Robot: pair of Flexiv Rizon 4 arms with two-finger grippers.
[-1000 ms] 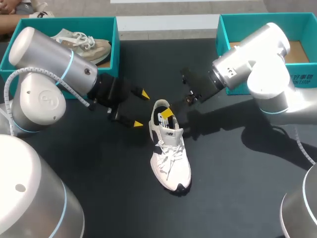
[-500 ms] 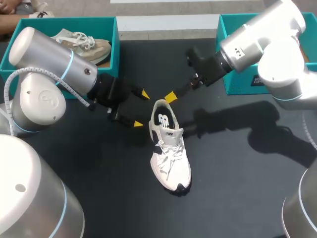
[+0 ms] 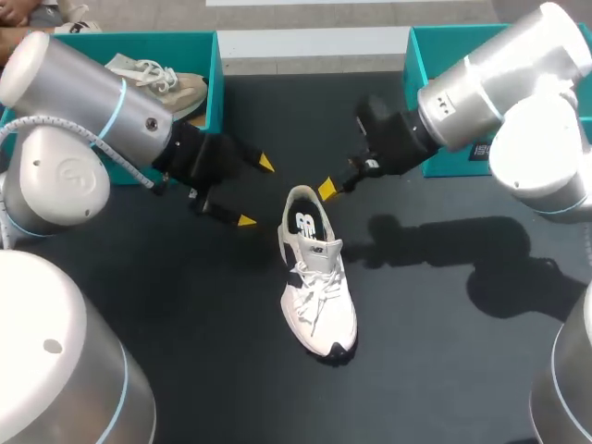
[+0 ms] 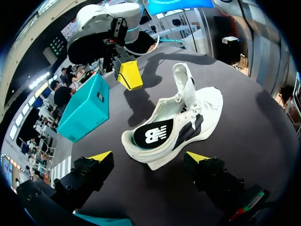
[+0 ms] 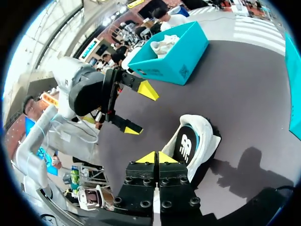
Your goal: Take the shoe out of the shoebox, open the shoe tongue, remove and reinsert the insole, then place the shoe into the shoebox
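From above, the white lace-up sneaker stands on the dark table, heel at 12 o'clock and toe at 6. It is out of its box so the arms can work on it. The flat black insole lies inside. I cannot tell if it is waiting to come out or already back in. The left gripper sits at 10 o'clock from the heel, fingers wide apart, holding nothing. The right gripper hangs near the heel at 1 o'clock. The empty teal cardboard shoebox sits at 2 o'clock, ready for the shoe.

In the left wrist view, the sneaker lies ahead of the spread fingers, not touching them. Its white tongue stands up, so the mouth is open.

In the right wrist view, the right gripper's two yellow tips press together on nothing. The sneaker's heel is just ahead.
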